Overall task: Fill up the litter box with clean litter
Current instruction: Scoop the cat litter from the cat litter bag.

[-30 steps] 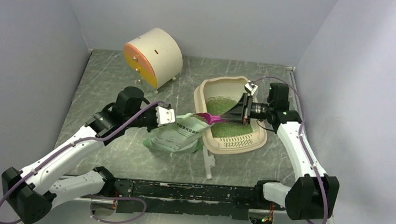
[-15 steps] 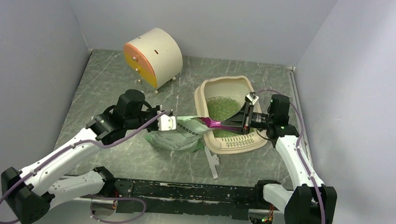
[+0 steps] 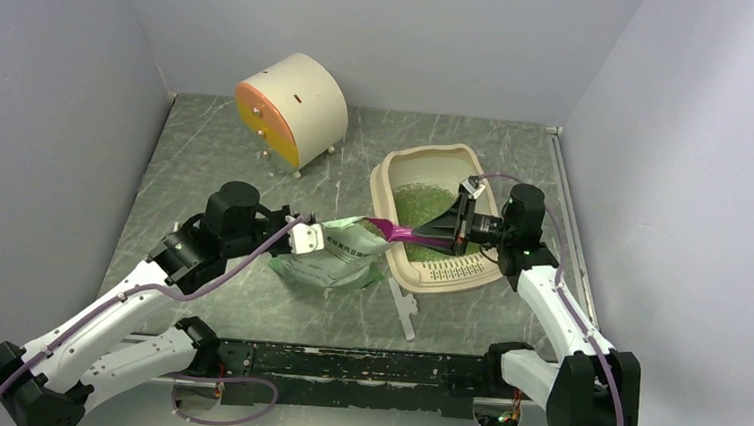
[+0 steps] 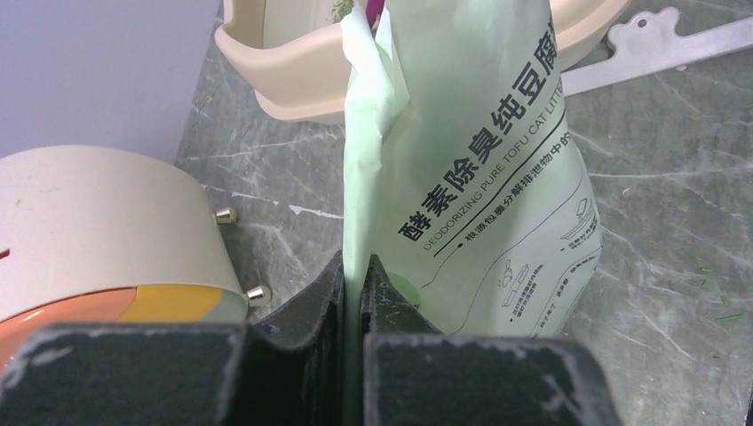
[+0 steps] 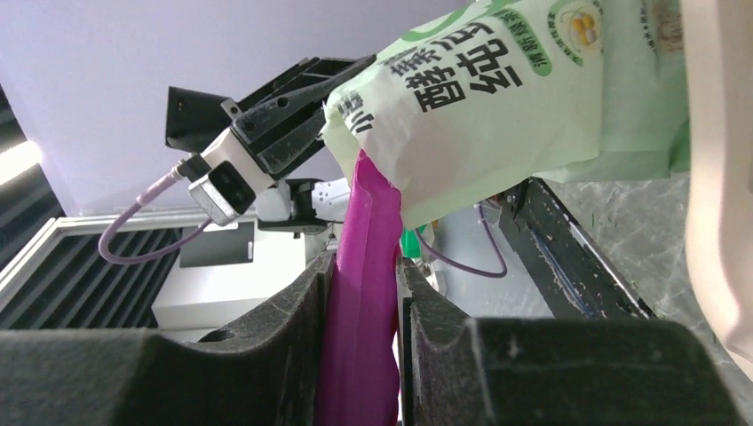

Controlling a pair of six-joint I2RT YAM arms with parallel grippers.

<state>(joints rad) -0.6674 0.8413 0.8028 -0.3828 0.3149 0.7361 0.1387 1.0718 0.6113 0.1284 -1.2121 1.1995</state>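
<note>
The beige litter box [image 3: 435, 153] sits right of centre with a bed of green clean litter [image 3: 419, 201] inside. A light-green printed bag [image 3: 342, 253] lies just left of it. My left gripper [image 3: 313, 237] is shut on the bag's edge, and in the left wrist view the bag [image 4: 479, 169] rises from between the left gripper's [image 4: 352, 271] fingers. My right gripper [image 3: 447, 240] is shut on the handle of a magenta scoop [image 3: 399, 232], and the scoop's head lies at the bag's mouth. In the right wrist view the scoop [image 5: 366, 240] runs up from the right gripper [image 5: 364, 284] into the bag [image 5: 506, 98].
A cream half-cylinder cabinet [image 3: 295, 107] with an orange face stands at the back left. A flat white strip [image 3: 404, 310] lies on the table in front of the litter box. Grey walls close in three sides. The litter box's rim [image 4: 293, 84] is just beyond the bag.
My right gripper has barely moved, keeping the scoop's head at the bag's mouth. My left arm has shifted slightly, still gripping the bag.
</note>
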